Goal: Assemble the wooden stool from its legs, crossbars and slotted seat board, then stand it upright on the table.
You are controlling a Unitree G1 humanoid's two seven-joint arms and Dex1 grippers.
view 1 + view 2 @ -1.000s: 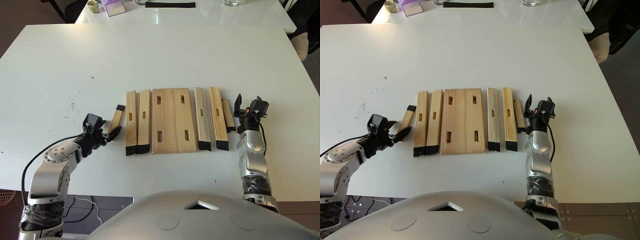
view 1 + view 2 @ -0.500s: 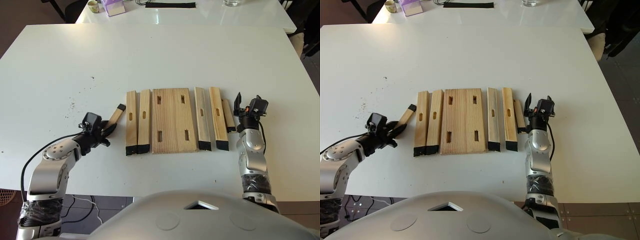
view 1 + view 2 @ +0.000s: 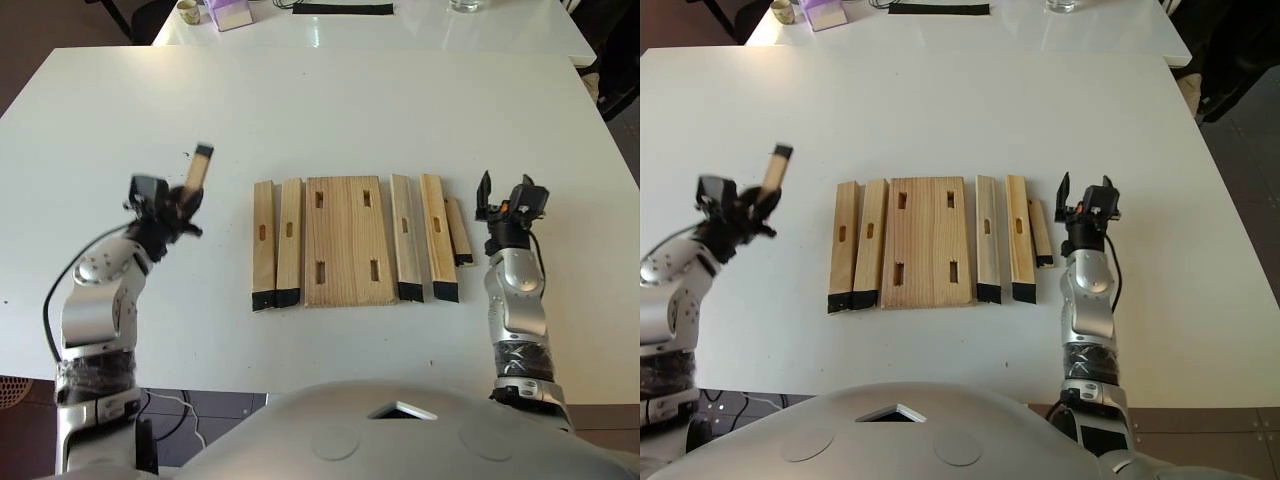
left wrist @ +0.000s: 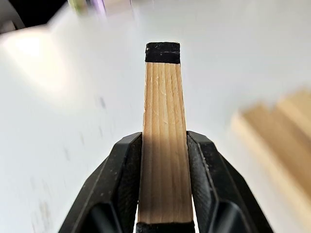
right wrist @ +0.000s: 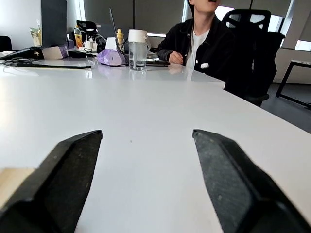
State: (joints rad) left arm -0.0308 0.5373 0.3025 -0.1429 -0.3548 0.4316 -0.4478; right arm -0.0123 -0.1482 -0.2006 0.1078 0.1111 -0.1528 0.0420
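Lifted since one second earlier: short pale wooden crossbar with black-capped end (image 3: 199, 167), raised off white table (image 3: 400, 110), near level, clamped in left gripper (image 4: 165, 141), left of slotted pale wooden seat board (image 3: 345, 240). First part picked; nothing joined yet. Right gripper (image 3: 507, 192) spread wide, empty, beside second crossbar (image 3: 458, 230). Held crossbar's lower end hidden between jaws.

Both head eyes looked steeply down over the same counter (image 3: 400, 110). The wrist cameras sat close behind the left pincer (image 4: 164, 141) and right pincer (image 5: 146, 133), facing forward across it.
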